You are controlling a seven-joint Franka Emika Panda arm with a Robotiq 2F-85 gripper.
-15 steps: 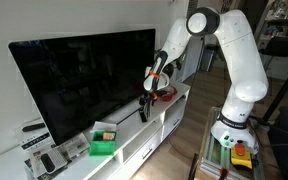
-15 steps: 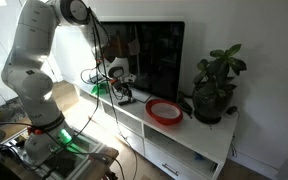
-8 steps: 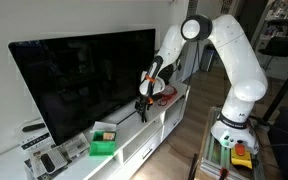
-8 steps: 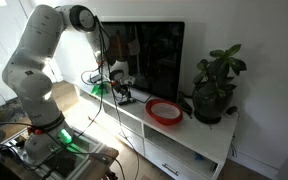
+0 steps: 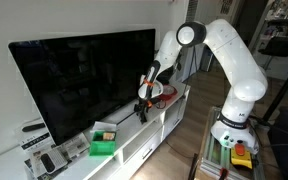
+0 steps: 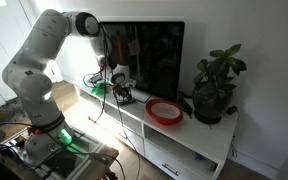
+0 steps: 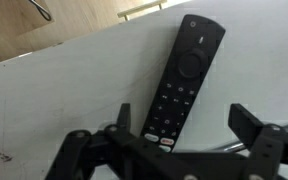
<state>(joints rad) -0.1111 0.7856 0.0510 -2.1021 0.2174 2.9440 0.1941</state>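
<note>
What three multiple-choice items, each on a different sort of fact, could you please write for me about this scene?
1. Where does the black remote lie?
A. on the floor
B. inside a drawer
C. on the white cabinet top, under the gripper

2. What colour is the bowl beside the potted plant?
A. blue
B. red
C. yellow

3. How is the gripper?
A. open, holding nothing
B. shut on the remote
C. shut on a leaf

Answers:
1 C: the wrist view shows the remote flat on the white surface, its lower end between the fingers.
2 B: the bowl is bright red in an exterior view.
3 A: the fingers stand wide apart on either side of the remote, not clamping it.
</note>
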